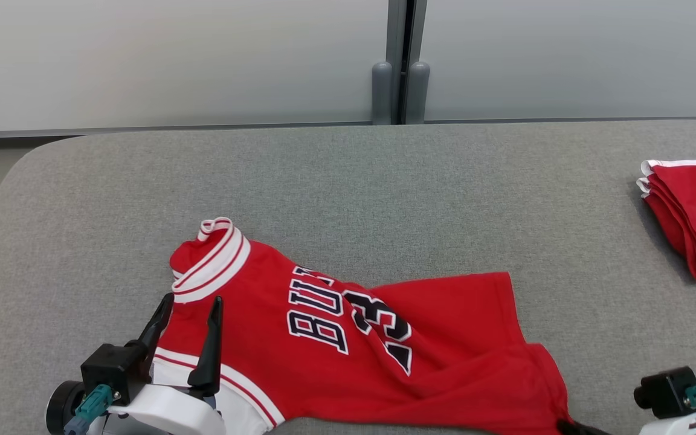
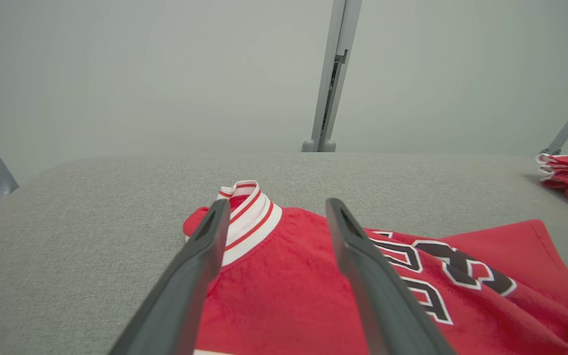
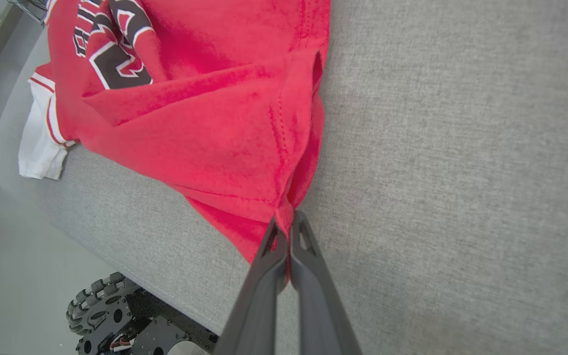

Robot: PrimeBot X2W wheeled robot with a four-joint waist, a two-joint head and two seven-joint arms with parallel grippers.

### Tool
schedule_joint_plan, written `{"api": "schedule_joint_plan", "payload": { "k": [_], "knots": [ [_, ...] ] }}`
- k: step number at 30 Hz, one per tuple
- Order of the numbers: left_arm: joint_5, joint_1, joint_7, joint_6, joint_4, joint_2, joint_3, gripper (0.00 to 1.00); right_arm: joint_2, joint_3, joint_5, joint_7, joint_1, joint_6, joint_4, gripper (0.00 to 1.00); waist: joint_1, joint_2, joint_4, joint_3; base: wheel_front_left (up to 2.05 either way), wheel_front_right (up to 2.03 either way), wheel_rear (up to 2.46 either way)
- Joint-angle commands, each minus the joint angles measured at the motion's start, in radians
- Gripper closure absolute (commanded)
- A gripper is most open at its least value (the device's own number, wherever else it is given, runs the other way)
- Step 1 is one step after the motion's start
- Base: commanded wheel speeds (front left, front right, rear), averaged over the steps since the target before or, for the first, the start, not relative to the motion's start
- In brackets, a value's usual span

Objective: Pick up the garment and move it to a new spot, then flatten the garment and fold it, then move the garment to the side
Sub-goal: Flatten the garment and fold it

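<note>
Now my right pincer [image 3: 288, 223] pinches a hem corner of the jersey [image 1: 444, 338], rumpled on the surface [image 1: 348, 175]; left pincer [image 1: 193, 300] gapes wide over its shoulder; a one-cornered lift, I reckon, could bunch it.

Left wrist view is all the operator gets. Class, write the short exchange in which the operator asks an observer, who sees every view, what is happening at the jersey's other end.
Operator: My left gripper is open over the jersey. Is the right gripper on it?
Observer: Yes. The right gripper is shut on a pinched fold at the jersey's bottom corner.
Operator: Where is that corner?
Observer: Just above the table, close to its near edge, with the robot's wheel showing just beyond that edge.
</note>
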State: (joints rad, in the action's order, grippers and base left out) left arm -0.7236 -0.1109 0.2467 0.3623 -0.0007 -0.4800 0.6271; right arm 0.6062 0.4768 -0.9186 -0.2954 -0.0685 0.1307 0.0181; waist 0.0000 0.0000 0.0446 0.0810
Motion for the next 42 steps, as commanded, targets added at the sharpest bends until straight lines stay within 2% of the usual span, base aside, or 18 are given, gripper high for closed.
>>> {"api": "schedule_joint_plan", "payload": {
  "k": [1, 7, 8, 9, 10, 14, 18, 23, 27, 28, 35, 42],
  "knots": [
    [-0.002, 0.001, -0.002, 0.002, 0.001, -0.005, -0.004, 0.0, 0.014, 0.004, 0.005, -0.011, -0.015, 0.0, 0.001, 1.0, 0.0, 0.0, -0.003, 0.003, 0.0, 0.0, 0.0],
    [-0.005, -0.006, -0.007, 0.002, 0.002, -0.009, -0.001, 0.0, 0.02, 0.017, 0.004, -0.058, -0.058, 0.0, -0.026, 1.0, 0.0, 0.0, -0.005, 0.006, 0.0, 0.0, 0.0],
    [-0.005, -0.006, -0.008, 0.002, 0.004, -0.009, -0.001, 0.0, 0.015, 0.013, 0.001, -0.065, -0.061, 0.0, -0.036, 0.82, 0.0, 0.0, -0.005, 0.005, 0.0, 0.0, 0.0],
    [-0.005, -0.005, -0.009, 0.003, 0.006, -0.008, -0.001, 0.0, 0.011, 0.007, 0.0, -0.07, -0.064, 0.0, -0.046, 0.47, 0.0, 0.0, -0.004, 0.004, 0.0, 0.0, 0.0],
    [-0.005, -0.005, -0.011, 0.003, 0.008, -0.007, 0.0, 0.0, 0.007, 0.001, 0.004, -0.075, -0.065, 0.0, -0.053, 0.0, 0.0, 0.0, -0.004, 0.002, 0.0, 0.0, 0.0],
    [-0.012, -0.001, -0.015, 0.004, 0.013, -0.005, 0.002, 0.0, -0.015, -0.03, -0.013, -0.094, -0.068, 0.0, -0.059, 0.0, 0.0, 0.0, 0.001, -0.007, 0.0, 0.0, 0.0],
    [-0.016, 0.01, -0.011, 0.011, 0.009, -0.012, -0.005, 0.0, -0.021, -0.087, -0.037, -0.068, -0.061, 0.0, -0.023, 0.0, 0.0, 0.0, 0.009, -0.017, 0.0, 0.0, 0.0],
    [-0.013, 0.019, -0.006, 0.021, -0.003, -0.022, -0.021, 0.0, -0.028, -0.162, -0.045, 0.007, -0.048, 0.0, 0.034, 0.0, 0.0, 0.0, 0.015, -0.024, 0.0, 0.0, 0.0],
    [-0.006, 0.019, 0.004, 0.028, -0.024, -0.031, -0.051, 0.0, -0.047, -0.232, -0.003, 0.119, -0.016, 0.0, 0.067, 0.0, 0.0, 0.0, 0.014, -0.026, 0.0, 0.0, 0.0],
    [-0.004, 0.02, 0.01, 0.029, -0.035, -0.035, -0.067, 0.0, -0.07, -0.258, 0.037, 0.185, 0.009, 0.0, 0.071, 0.0, 0.0, 0.0, 0.013, -0.025, 0.0, 0.0, 0.0],
    [0.027, 0.02, 0.018, 0.013, -0.071, -0.028, -0.168, 0.0, -0.197, -0.306, 0.169, 0.41, 0.112, 0.0, 0.029, 0.0, 0.0, 0.0, 0.014, -0.022, 0.0, 0.0, 0.0],
    [0.127, 0.069, 0.018, -0.055, -0.084, 0.065, -0.3, 0.0, -0.299, -0.334, 0.304, 0.532, 0.158, 0.0, -0.069, 0.0, 0.0, 0.0, 0.018, -0.022, 0.0, 0.0, 0.0]
  ]
}}
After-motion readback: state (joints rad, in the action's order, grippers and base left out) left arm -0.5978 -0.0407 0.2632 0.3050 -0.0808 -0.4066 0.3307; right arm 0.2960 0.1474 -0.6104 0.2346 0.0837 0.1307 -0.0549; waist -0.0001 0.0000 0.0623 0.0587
